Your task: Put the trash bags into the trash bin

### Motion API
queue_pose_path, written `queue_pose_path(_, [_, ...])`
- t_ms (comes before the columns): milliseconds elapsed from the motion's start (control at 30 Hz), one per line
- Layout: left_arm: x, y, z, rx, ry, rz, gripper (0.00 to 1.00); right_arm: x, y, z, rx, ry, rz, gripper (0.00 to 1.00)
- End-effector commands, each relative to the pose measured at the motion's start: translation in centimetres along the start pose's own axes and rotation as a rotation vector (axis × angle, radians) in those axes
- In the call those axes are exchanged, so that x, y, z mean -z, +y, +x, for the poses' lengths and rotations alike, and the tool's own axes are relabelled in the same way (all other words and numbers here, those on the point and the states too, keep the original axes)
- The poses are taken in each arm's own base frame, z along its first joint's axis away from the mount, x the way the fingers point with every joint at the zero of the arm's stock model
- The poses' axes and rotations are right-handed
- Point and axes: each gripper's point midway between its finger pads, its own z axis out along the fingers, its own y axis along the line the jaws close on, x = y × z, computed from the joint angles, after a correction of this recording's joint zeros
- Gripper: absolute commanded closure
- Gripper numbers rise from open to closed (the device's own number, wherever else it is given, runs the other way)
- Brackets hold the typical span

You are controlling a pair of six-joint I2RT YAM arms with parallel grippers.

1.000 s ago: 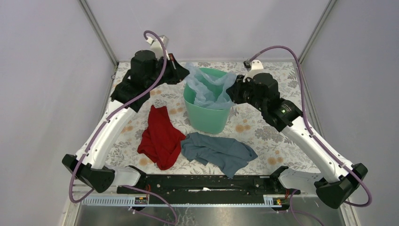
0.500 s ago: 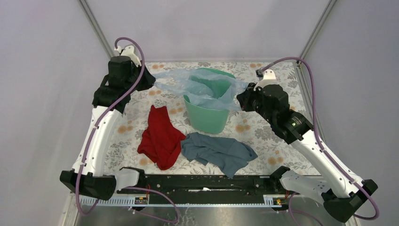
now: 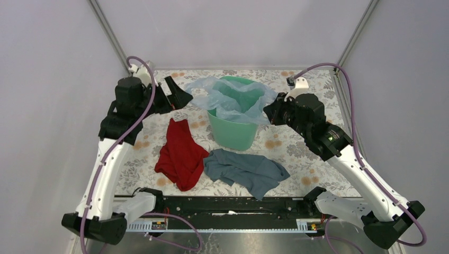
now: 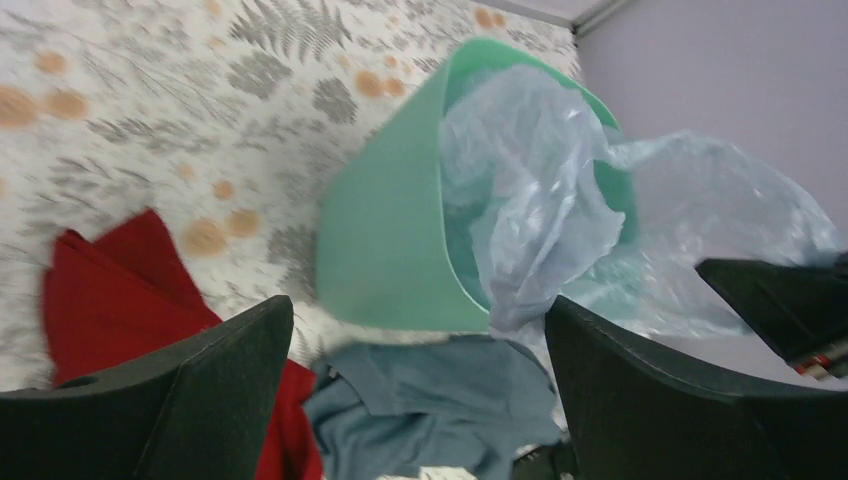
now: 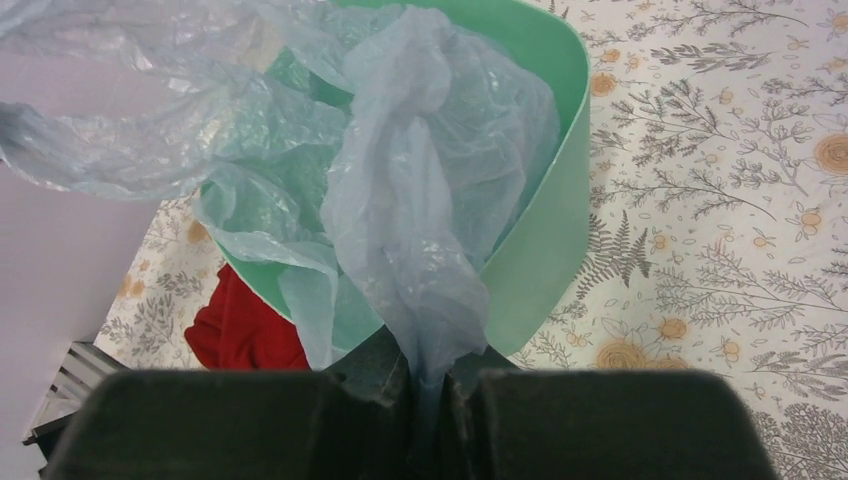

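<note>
The mint-green trash bin (image 3: 233,132) stands upright at the middle back of the table. The pale-blue translucent trash bag (image 3: 233,98) is spread over its mouth, partly sagging inside and partly overhanging the left rim. My right gripper (image 3: 271,111), at the bin's right rim, is shut on a gathered twist of the bag (image 5: 430,180), which runs down between its jaws (image 5: 428,375). My left gripper (image 3: 179,92) hangs open just left of the bag with nothing between its fingers (image 4: 418,310). The left wrist view shows the bin (image 4: 385,240) and the loose bag (image 4: 540,200).
A red cloth (image 3: 181,153) lies left of the bin. A grey-blue cloth (image 3: 246,169) lies in front of the bin. Both rest on the floral tablecloth (image 3: 296,148). Grey walls with metal corner posts close in the back and sides.
My left gripper has opened and let go of the bag. The bag's left edge, stretched out to the left before, has slackened back toward the bin. The right gripper has barely moved.
</note>
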Motion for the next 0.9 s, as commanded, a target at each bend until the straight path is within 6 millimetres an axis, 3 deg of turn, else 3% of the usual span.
queue_pose_path(0, [0.7,-2.8,0.9,0.123,-0.023,0.149,0.01,0.3,1.6,-1.7,-0.022,-0.051,-0.066,0.90])
queue_pose_path(267, [-2.1,-7.0,2.5,0.163,-0.009,0.254,0.01,0.3,2.2,-1.5,-0.036,-0.046,-0.103,0.90])
queue_pose_path(400, [-4.0,-7.8,3.6,0.138,0.005,0.218,0.06,0.6,2.4,-1.4,-0.044,-0.045,-0.114,0.90])
queue_pose_path(500, [-4.6,-7.3,3.4,0.130,-0.021,0.187,0.25,0.8,2.4,-1.3,-0.047,-0.047,-0.118,0.90])
queue_pose_path(633, [-4.9,-7.0,2.6,0.103,-0.037,0.152,0.76,1.1,1.7,-1.3,-0.034,-0.054,-0.090,0.90])
queue_pose_path(800, [-3.0,-4.7,-0.3,-0.010,-0.103,-0.008,0.98,2.3,0.0,-2.1,0.023,-0.080,-0.002,0.90])
queue_pose_path(867, [-1.9,-3.0,-1.1,-0.060,-0.119,-0.079,1.00,2.8,-0.7,-2.2,0.042,-0.087,0.030,0.90])
